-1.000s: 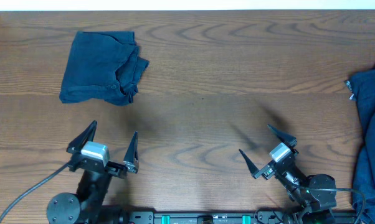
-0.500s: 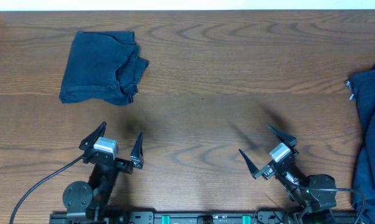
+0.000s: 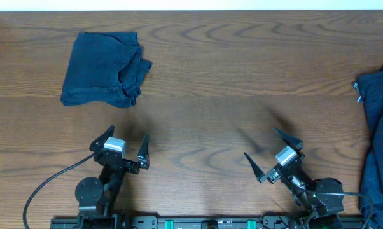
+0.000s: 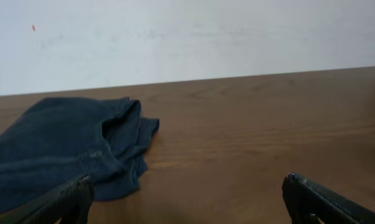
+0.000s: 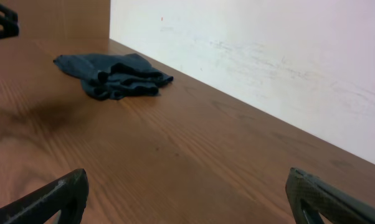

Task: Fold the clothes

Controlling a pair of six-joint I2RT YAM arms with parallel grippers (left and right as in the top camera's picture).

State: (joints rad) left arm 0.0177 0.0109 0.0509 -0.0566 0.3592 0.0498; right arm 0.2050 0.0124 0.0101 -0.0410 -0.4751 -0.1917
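Folded dark navy shorts (image 3: 104,69) lie at the back left of the wooden table; they also show in the left wrist view (image 4: 56,146) and far off in the right wrist view (image 5: 113,75). A heap of dark navy clothes (image 3: 377,137) lies at the right edge, partly out of frame. My left gripper (image 3: 123,145) is open and empty near the front edge, below the folded shorts. It shows open in its own view (image 4: 187,199). My right gripper (image 3: 271,151) is open and empty at the front right, also open in its own view (image 5: 187,196).
The brown wooden table (image 3: 229,70) ends at a white wall at the back. A black cable (image 3: 48,187) runs from the left arm's base.
My left gripper has moved to the right along the front of the table and come down lower. The right arm and the clothes have not moved.
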